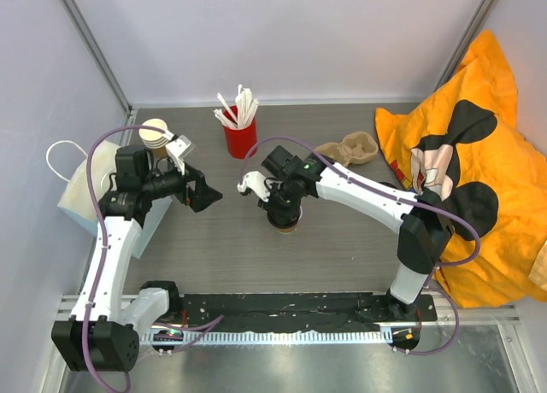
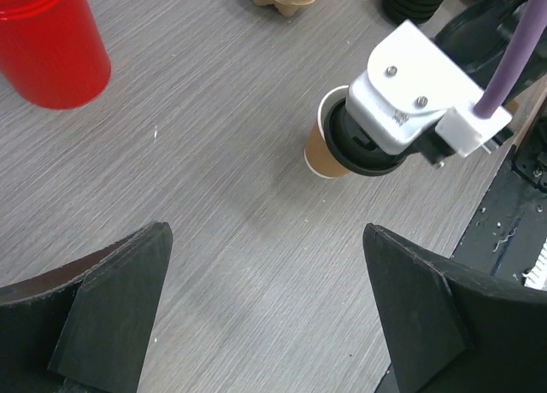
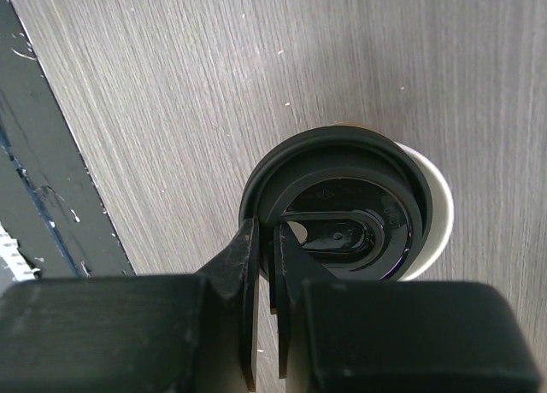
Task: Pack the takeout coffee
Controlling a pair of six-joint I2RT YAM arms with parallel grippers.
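Right gripper (image 3: 267,239): pressed together on the near edge of a black lid (image 3: 342,209), pinching it over the cup.
Left gripper (image 2: 265,239): spread wide, holding nothing, well apart from the cup.
Cup (image 2: 323,152): upright on the table (image 2: 214,196), mid-front, under the lid and nowhere near the carrier (image 1: 349,148).
Lid fit: off-centre; a crescent of white rim shows on one side, so it looks unseated.
Risk, tipping: a push down on an offset lid could lever the light cup over, since nothing steadies it.
Risk, rim: uneven pressure may crush the paper lip.
Risk, pivot: held by one edge only, the lid may swing or slip in the pinch.
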